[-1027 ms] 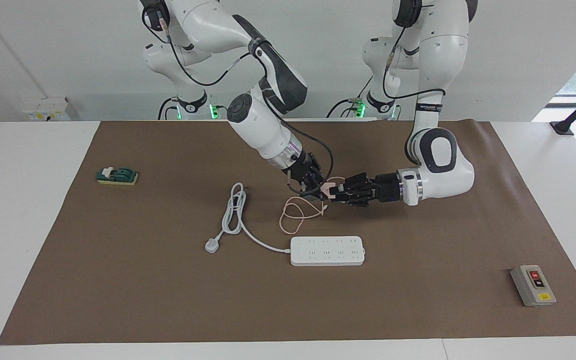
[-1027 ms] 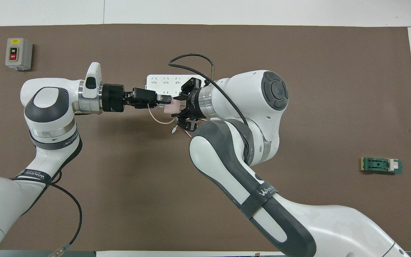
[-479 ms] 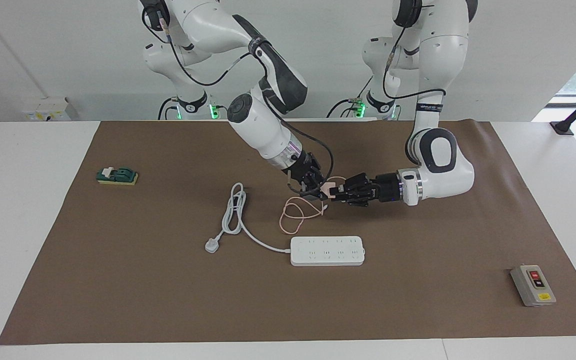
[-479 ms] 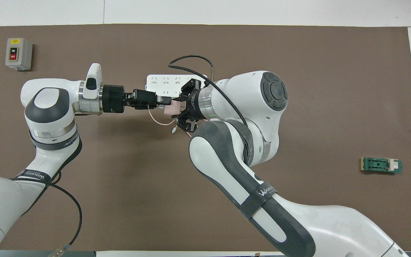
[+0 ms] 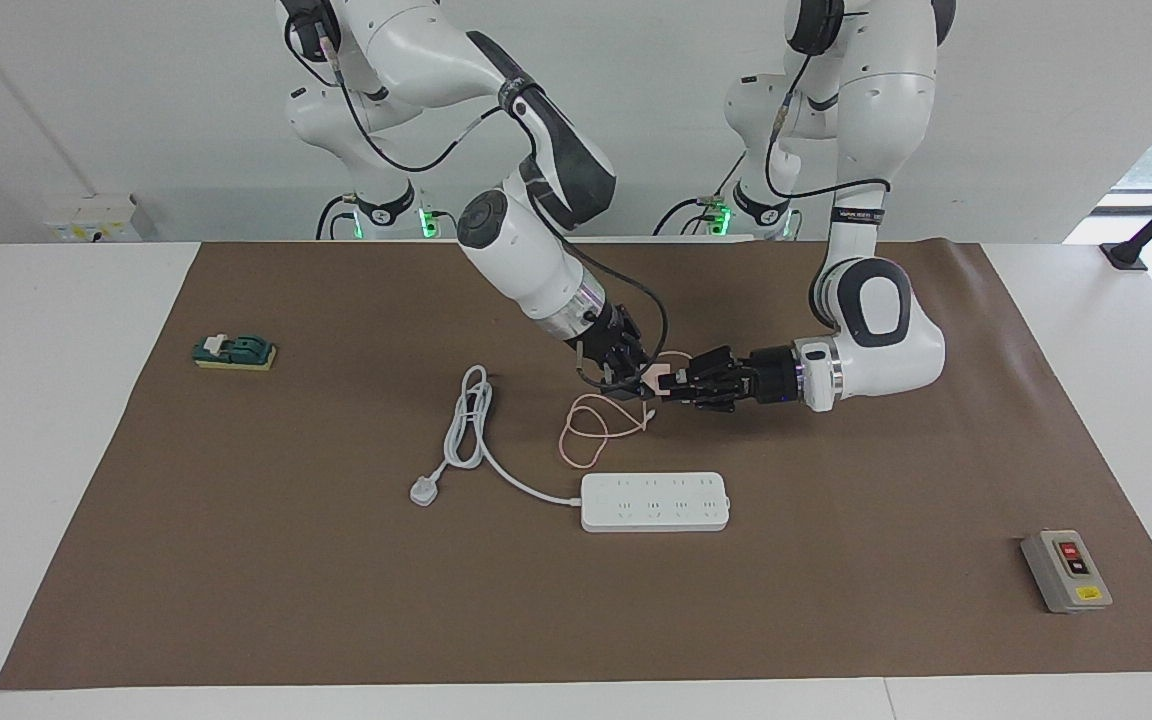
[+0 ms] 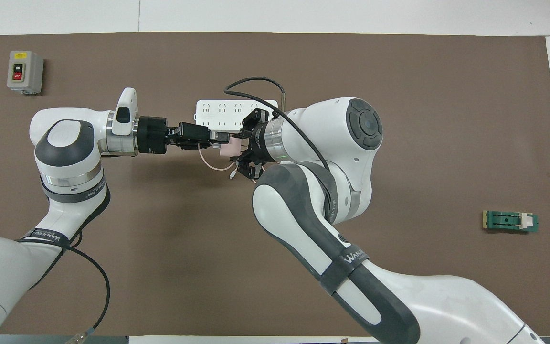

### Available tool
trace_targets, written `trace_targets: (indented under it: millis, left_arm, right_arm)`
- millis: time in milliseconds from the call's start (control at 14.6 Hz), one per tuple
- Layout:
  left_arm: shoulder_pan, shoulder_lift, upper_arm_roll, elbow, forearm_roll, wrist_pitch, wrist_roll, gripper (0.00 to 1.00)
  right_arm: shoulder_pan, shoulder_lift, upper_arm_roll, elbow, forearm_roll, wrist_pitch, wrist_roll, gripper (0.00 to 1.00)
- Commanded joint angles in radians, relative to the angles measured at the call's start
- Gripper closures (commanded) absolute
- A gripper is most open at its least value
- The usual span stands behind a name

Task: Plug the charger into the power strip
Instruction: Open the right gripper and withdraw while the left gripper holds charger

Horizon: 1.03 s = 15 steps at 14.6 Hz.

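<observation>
Holding the charger (image 5: 656, 378) in the air between them, right gripper (image 5: 639, 380) and left gripper (image 5: 674, 383) are both clamped on it, over the mat nearer the robots than the power strip (image 5: 655, 501). Risks, as judged: 2 grips pulling apart could twist or drop the cube; its pink cable (image 5: 591, 430), looped on the mat, may drag or snag; the unheld strip could slide under insertion. Count: 1 charger, 1 strip, 1 three-pin plug (image 5: 423, 491), 1 grey switch box (image 5: 1065, 570), 1 green block (image 5: 234, 351).
</observation>
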Motion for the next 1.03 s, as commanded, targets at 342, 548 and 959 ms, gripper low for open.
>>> trace_targets:
  millis: [342,548,959]
  left_arm:
    - [0.004,-0.045,-0.004,-0.045,0.02,-0.034,0.011,1.0]
    - [0.009,-0.045,-0.004,-0.043,0.018,-0.035,0.01,1.0]
    - [0.014,-0.045,-0.004,-0.043,0.017,-0.035,0.008,1.0]
  right_arm:
    - [-0.003,-0.003,0.0,0.001,-0.02,0.018,0.035,0.98]
    - [-0.006,-0.002,0.0,0.001,-0.02,0.015,0.034,0.94]
    - [-0.016,-0.011,0.0,0.003,-0.02,-0.006,0.032,0.0]
